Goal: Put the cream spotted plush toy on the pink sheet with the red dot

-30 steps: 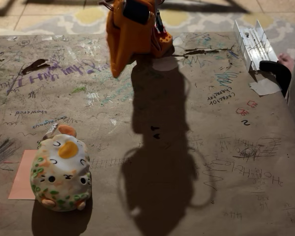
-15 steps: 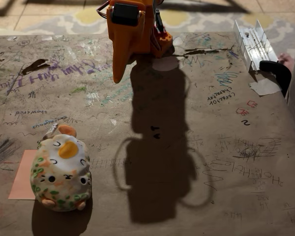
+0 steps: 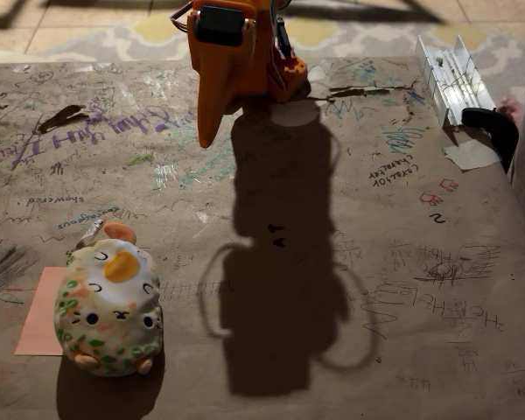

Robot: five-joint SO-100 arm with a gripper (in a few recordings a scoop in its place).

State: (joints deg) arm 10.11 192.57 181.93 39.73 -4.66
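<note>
Fingers (image 3: 207, 131) pressed together, barely shifted since before, well apart from cream spotted plush toy (image 3: 109, 306) on pink sheet (image 3: 40, 311).

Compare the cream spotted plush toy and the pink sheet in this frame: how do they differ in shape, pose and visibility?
The cream spotted plush toy is rounded and bulky, standing up from the table; the pink sheet is flat paper lying on it. The plush is patterned with green and orange spots, the sheet plain salmon-pink where visible. The plush shows whole, while it hides the sheet's right part, red dot included. Both sit at the table's lower left, far from the orange tool.
</note>
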